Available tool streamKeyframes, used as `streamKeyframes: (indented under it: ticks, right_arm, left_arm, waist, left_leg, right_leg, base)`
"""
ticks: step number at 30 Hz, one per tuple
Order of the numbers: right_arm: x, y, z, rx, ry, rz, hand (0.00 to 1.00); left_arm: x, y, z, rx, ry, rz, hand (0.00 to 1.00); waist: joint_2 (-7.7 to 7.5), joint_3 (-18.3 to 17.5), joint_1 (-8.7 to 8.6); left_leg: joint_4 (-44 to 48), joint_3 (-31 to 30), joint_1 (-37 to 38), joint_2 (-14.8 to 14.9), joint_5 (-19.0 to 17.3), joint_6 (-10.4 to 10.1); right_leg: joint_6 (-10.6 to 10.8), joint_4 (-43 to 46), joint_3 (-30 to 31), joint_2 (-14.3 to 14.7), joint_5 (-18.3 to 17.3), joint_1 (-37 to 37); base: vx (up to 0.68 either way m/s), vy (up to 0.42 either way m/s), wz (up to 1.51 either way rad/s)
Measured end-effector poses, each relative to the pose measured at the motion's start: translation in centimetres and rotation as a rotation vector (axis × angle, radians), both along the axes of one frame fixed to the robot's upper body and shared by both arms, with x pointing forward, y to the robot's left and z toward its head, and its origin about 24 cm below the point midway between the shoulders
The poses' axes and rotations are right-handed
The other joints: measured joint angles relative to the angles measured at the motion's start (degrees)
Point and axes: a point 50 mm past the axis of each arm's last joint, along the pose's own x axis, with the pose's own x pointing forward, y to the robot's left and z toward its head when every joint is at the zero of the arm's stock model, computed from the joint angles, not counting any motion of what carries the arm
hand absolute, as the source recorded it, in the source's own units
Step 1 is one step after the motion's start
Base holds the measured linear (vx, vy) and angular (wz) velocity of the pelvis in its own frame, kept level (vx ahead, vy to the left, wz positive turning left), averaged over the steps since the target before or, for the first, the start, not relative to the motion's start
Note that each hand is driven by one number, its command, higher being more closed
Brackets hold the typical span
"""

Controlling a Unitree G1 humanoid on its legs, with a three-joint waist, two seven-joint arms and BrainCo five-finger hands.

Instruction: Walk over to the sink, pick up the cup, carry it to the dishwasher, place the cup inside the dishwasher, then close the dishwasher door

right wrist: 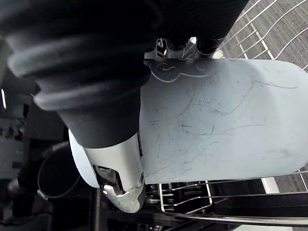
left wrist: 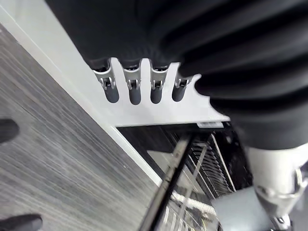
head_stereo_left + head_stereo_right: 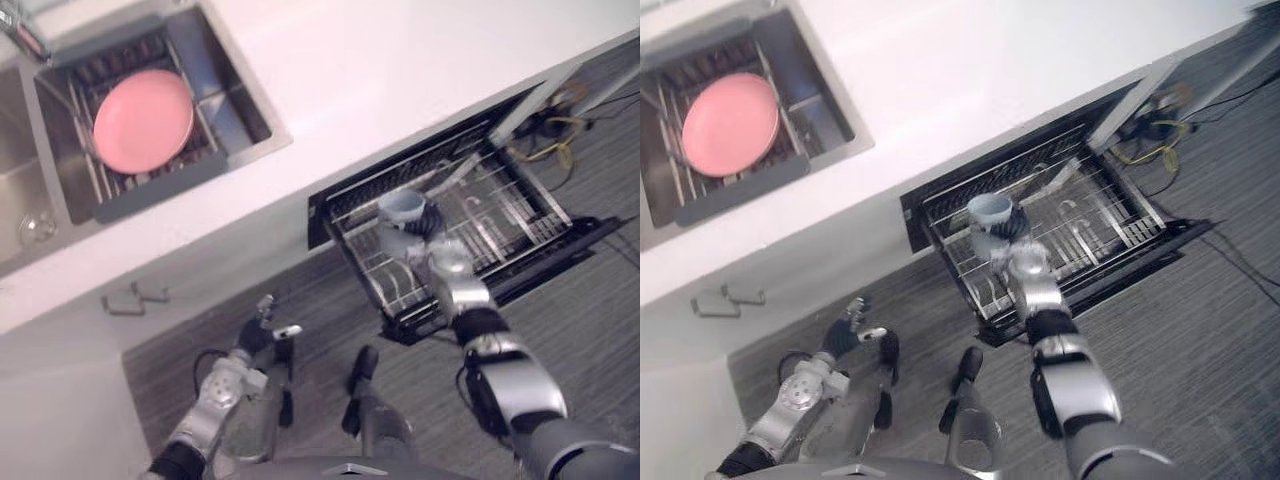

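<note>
1. Grey-blue cup (image 3: 402, 207) stands upright in the right hand (image 3: 430, 226), whose fingers curl round its side.
2. Cup and hand are over the pulled-out wire rack (image 3: 505, 215) of the open dishwasher (image 3: 322, 200), close to the counter edge; I can't tell whether the cup touches the wires.
3. Left hand (image 3: 262, 330) hangs low above the floor, fingers straight, holding nothing.
4. Pink plate (image 3: 143, 120) lies in the sink (image 3: 245, 105), well apart.

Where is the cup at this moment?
The pale blue cup is gripped in the right robot hand, over the pulled-out dishwasher rack. It sits just below the white counter, right of the sink.
</note>
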Motion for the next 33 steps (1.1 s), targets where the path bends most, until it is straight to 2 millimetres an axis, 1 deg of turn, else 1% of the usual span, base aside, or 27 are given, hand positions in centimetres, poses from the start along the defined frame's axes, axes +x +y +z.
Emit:
streamKeyframes:
  ticks: [2,3,5,7,8,10,12,13,14,16,19,22,27,29,31,33]
  right_arm:
    - [0.9,-1.2,1.7,-0.033,0.008,-0.013,1.0]
    - [1.0,-1.4,1.9,-0.035,0.01,-0.012,1.0]
    - [1.4,-2.0,2.4,-0.037,0.028,-0.031,1.0]
    - [1.4,-2.6,2.6,-0.041,0.049,-0.036,1.0]
    - [1.5,-2.8,2.9,-0.053,0.05,-0.034,1.0]
    - [1.6,-3.2,3.6,-0.079,0.043,-0.04,1.0]
    - [1.8,-4.0,4.8,-0.09,0.051,-0.056,1.0]
    - [1.8,-4.1,5.0,-0.099,0.054,-0.05,1.0]
    - [1.9,-4.2,5.5,-0.121,0.058,-0.038,0.0]
    - [2.1,-4.0,6.0,-0.123,0.061,-0.009,0.0]
    - [2.1,-4.2,5.8,-0.119,0.092,-0.003,0.0]
    - [2.0,-4.4,5.5,-0.11,0.113,0.0,0.0]
    - [2.0,-4.2,5.8,-0.091,0.083,0.018,0.0]
    - [2.0,-4.0,6.0,-0.082,0.044,0.038,0.0]
    - [1.7,-3.1,6.6,-0.096,-0.045,0.087,0.0]
    - [0.5,-2.5,6.7,-0.064,-0.154,0.129,0.0]
  left_arm:
    - [-0.2,0.7,-0.3,0.011,0.0,0.021,0.0]
    - [-0.2,0.8,-0.4,0.006,0.005,0.029,0.0]
    - [-0.4,1.0,-0.5,-0.022,0.006,0.051,0.0]
    - [-0.4,1.1,-0.5,-0.041,0.006,0.068,0.0]
    - [-0.4,1.3,-0.5,-0.05,0.007,0.079,0.0]
    - [-0.5,1.3,-0.7,-0.061,0.019,0.092,0.0]
    - [-0.8,1.2,-1.1,-0.089,0.043,0.111,0.0]
    - [-0.8,1.1,-1.1,-0.092,0.044,0.112,0.0]
    - [-0.8,1.1,-1.1,-0.096,0.044,0.113,0.0]
    - [-0.9,1.1,-1.2,-0.11,0.05,0.123,0.0]
    - [-0.9,0.8,-1.1,-0.122,0.048,0.121,0.0]
    - [-0.9,0.8,-1.1,-0.135,0.051,0.131,0.0]
    - [-1.0,0.6,-1.2,-0.144,0.053,0.155,0.0]
    - [-1.2,0.6,-1.3,-0.148,0.058,0.167,0.0]
    - [-1.5,1.1,-1.5,-0.144,0.063,0.198,0.0]
    - [-1.8,1.9,-1.7,-0.138,0.072,0.239,0.0]
  waist:
    - [0.9,2.1,1.71]
    - [1.15,2.5,1.95]
    - [2.27,3.8,2.35]
    - [2.81,4.1,3.01]
    - [3.14,4.2,3.02]
    - [3.82,4.8,3.63]
    - [5.15,5.6,4.17]
    - [5.49,5.8,4.18]
    - [5.93,6.0,4.21]
    - [5.98,6.0,4.48]
    - [6.38,6.2,4.83]
    - [6.42,6.2,4.68]
    - [6.37,6.2,4.48]
    - [6.29,6.3,4.03]
    - [5.77,6.6,3.47]
    - [5.1,6.6,3.1]
  left_leg:
    - [0.0,-0.2,-1.2,0.0,0.7,0.1]
    - [0.0,-0.3,-1.4,0.0,0.8,0.1]
    - [0.0,-1.8,-2.3,-0.2,1.3,0.0]
    - [0.0,-2.6,-3.6,-0.2,1.6,-0.2]
    - [0.0,-3.0,-4.4,-0.2,1.9,-0.3]
    - [0.0,-3.3,-5.4,-0.2,2.2,-0.4]
    - [0.0,-3.9,-6.1,-0.4,2.4,-0.3]
    - [0.0,-4.2,-6.3,-0.4,2.5,-0.4]
    - [0.0,-4.8,-6.7,-0.4,2.6,-0.5]
    - [0.0,-5.1,-7.3,-0.3,2.7,-0.5]
    - [0.0,-5.8,-7.4,-0.3,2.7,-0.5]
    - [0.0,-6.2,-7.6,-0.3,2.9,-0.4]
    - [0.0,-6.1,-6.7,-0.2,2.9,-0.3]
    - [0.0,-6.1,-5.5,-0.1,2.7,-0.5]
    - [0.0,-5.7,-3.8,0.1,2.3,-0.8]
    - [0.0,-4.6,-2.0,0.6,1.4,-1.0]
  right_leg:
    - [-0.2,0.0,-0.4,0.0,0.4,-1.0]
    - [-0.2,0.0,-0.5,0.0,0.5,-1.1]
    - [-0.2,-0.1,-1.9,0.0,0.6,-1.3]
    - [-0.3,-0.1,-2.5,0.0,0.5,-2.2]
    - [-0.4,-0.1,-3.1,0.0,0.5,-2.7]
    - [-0.7,-0.1,-3.4,0.0,0.5,-3.6]
    - [-0.7,-0.2,-3.9,0.0,0.5,-3.9]
    - [-0.7,-0.2,-4.2,0.0,0.5,-3.9]
    - [-0.7,-0.3,-4.9,0.1,0.5,-4.0]
    - [-0.6,-0.4,-5.1,0.3,0.5,-4.5]
    - [-0.5,-0.3,-5.3,0.4,0.3,-4.4]
    - [-0.5,-0.2,-5.8,0.5,0.0,-4.4]
    - [-0.5,0.7,-5.9,0.4,-0.9,-3.8]
    - [-0.5,1.0,-5.9,0.4,-1.3,-2.7]
    - [-0.5,1.0,-5.6,0.5,-1.5,-1.2]
    - [-0.6,1.0,-4.4,0.8,-1.8,0.0]
  base:
    - [-0.03,-0.001,0.13]
    - [-0.01,-0.002,0.13]
    - [0.0,-0.002,0.24]
    - [0.0,-0.01,0.2]
    - [-0.01,-0.022,0.2]
    - [-0.01,-0.016,0.12]
    - [0.02,-0.007,0.1]
    - [0.03,-0.012,0.19]
    - [0.03,-0.014,0.17]
    - [0.05,-0.022,0.09]
    - [0.07,-0.018,0.07]
    - [0.07,-0.012,0.07]
    - [0.06,-0.006,0.02]
    - [0.06,-0.011,0.02]
    - [0.04,-0.019,-0.07]
    - [0.04,-0.029,-0.21]
